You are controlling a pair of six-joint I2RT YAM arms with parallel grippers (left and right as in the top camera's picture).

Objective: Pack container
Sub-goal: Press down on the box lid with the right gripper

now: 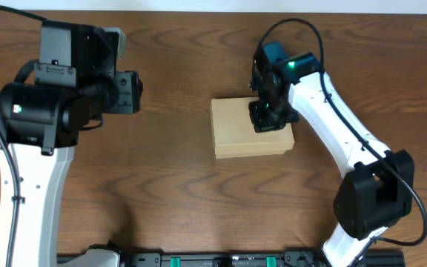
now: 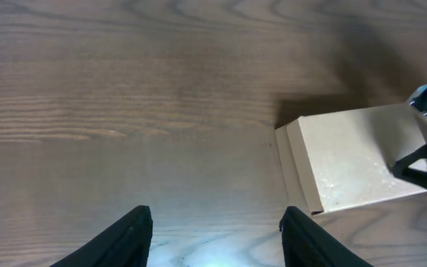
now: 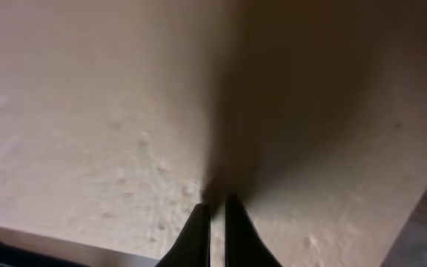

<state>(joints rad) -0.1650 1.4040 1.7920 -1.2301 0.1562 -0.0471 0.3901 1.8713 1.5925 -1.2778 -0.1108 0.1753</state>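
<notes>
White arms (image 1: 325, 111), black joints (image 1: 369, 200) and cables (image 1: 291, 21) — green lights (image 1: 293, 64), perhaps LEDs

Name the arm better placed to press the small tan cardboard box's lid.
Right: the right gripper sits closed on the tan cardboard box; the left gripper hangs open, away from it.

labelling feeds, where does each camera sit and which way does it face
Overhead: above the table, facing straight down; both arms, box central.
Left wrist: on left arm, facing down at wood; open left gripper, box at right.
Right wrist: on right arm, close over the box top; shut right gripper.
Shared: the box, in all three.
</notes>
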